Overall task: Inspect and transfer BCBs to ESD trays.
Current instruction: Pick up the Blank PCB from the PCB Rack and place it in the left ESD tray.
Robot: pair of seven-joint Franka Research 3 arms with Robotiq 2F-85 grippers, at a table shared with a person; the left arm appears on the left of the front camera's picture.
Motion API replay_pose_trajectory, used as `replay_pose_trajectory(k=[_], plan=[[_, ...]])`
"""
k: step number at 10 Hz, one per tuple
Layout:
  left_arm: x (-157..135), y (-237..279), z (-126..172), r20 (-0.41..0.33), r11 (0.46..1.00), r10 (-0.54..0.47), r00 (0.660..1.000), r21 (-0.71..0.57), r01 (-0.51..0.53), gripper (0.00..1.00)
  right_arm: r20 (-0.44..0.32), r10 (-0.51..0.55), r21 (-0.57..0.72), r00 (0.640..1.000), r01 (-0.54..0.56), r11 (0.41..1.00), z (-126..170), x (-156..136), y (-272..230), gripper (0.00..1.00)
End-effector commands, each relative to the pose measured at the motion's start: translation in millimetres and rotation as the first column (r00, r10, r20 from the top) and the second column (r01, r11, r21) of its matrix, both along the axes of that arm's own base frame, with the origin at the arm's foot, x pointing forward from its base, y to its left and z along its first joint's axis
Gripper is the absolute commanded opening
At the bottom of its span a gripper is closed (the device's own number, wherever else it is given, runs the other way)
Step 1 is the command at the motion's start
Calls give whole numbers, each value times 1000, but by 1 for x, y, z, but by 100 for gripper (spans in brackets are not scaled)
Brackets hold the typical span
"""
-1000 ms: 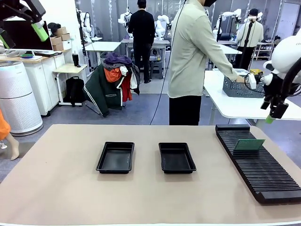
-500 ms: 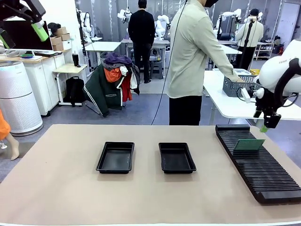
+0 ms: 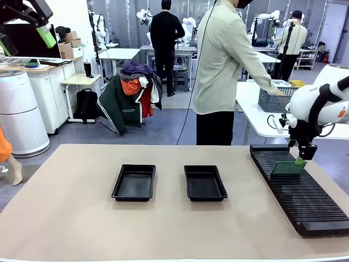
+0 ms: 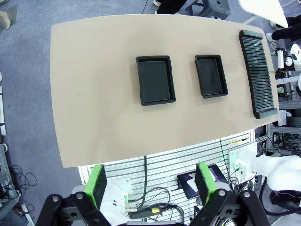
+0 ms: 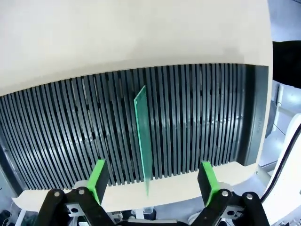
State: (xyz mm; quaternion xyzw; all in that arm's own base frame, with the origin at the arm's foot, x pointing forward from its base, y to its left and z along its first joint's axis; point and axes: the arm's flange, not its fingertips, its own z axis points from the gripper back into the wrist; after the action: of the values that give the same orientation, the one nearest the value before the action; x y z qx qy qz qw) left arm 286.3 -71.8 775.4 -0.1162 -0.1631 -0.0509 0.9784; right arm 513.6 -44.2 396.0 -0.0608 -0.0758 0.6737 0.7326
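Note:
One green BCB (image 3: 288, 167) stands upright in a slot of the long black ribbed rack (image 3: 305, 191) at the right. My right gripper (image 3: 300, 158) hangs open just above its top right corner. In the right wrist view the BCB (image 5: 143, 136) shows edge-on, centred ahead of the open gripper (image 5: 153, 178), with nothing between the fingers. Two black ESD trays (image 3: 134, 183) (image 3: 205, 183) lie side by side mid-table, with nothing in them. My left gripper (image 3: 24, 41) is raised high at the far left, open, looking down on both ESD trays (image 4: 155, 80) (image 4: 210, 76) from its own gripper (image 4: 151, 186).
A person (image 3: 223, 71) stands beyond the table's far edge, turned to a white side table, one hand at a grey basket (image 3: 278, 99). The tan tabletop (image 3: 71, 218) is bare around the trays. The rack (image 4: 257, 73) runs along the table's right side.
My right arm has come down and leftward from above the side table to just over the BCB in the rack. The left arm and the trays have stayed put.

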Motion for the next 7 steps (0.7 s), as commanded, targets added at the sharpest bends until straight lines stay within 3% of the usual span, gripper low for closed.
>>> replay_pose_trajectory(k=[1, 7], plan=[[0, 1, -1, -2, 1000, 4, 1000, 0, -4, 100, 15, 32, 13, 999, -32, 999, -12, -1, -3, 100], [0, 1, -1, -2, 1000, 4, 1000, 0, -4, 100, 14, 54, 70, 998, -55, 996, -41, 5, -13, 100]])
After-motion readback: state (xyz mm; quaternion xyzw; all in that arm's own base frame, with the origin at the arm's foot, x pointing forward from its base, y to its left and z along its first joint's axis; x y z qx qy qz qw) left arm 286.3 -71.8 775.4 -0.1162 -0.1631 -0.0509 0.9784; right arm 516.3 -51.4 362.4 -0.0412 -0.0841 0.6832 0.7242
